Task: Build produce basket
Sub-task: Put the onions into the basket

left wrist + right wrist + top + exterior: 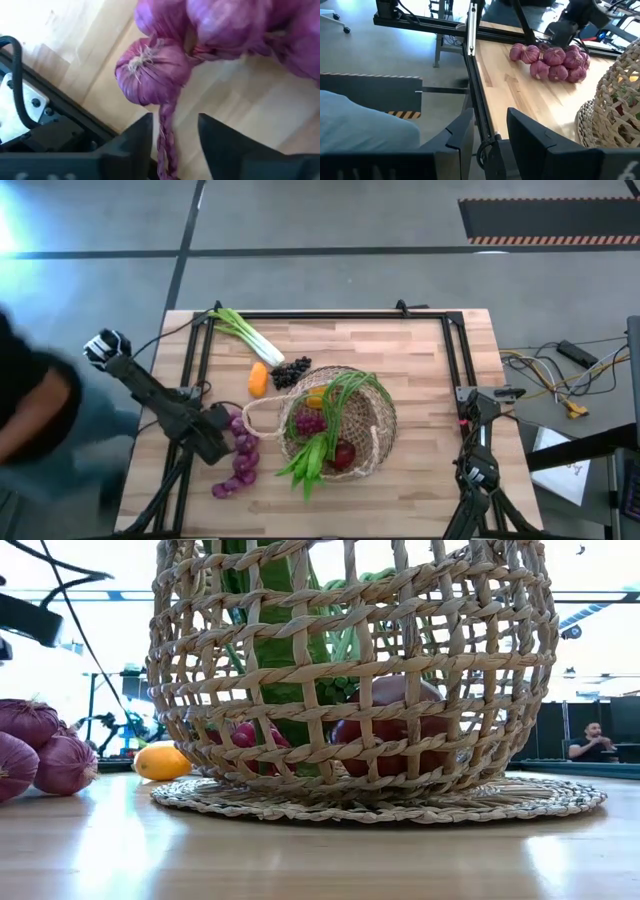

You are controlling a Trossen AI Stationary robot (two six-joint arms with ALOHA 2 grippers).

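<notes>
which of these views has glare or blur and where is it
High view: bright glare at the top-left corner, and a blurred person at the left edge. Low view: the room behind the basket is washed out, and the near tabletop is soft. Left wrist view: the purple bunch is close and slightly blurred.

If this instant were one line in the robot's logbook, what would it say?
left gripper: open around purple bunch braid | right gripper: open, idle at table edge | basket: partly filled | leek: outside

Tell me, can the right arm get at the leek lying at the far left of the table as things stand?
Probably not easily. The right gripper waits open at the table's right edge, while the leek lies across the table near the far left corner. The basket stands partly between them, and the left gripper is much nearer.
</notes>
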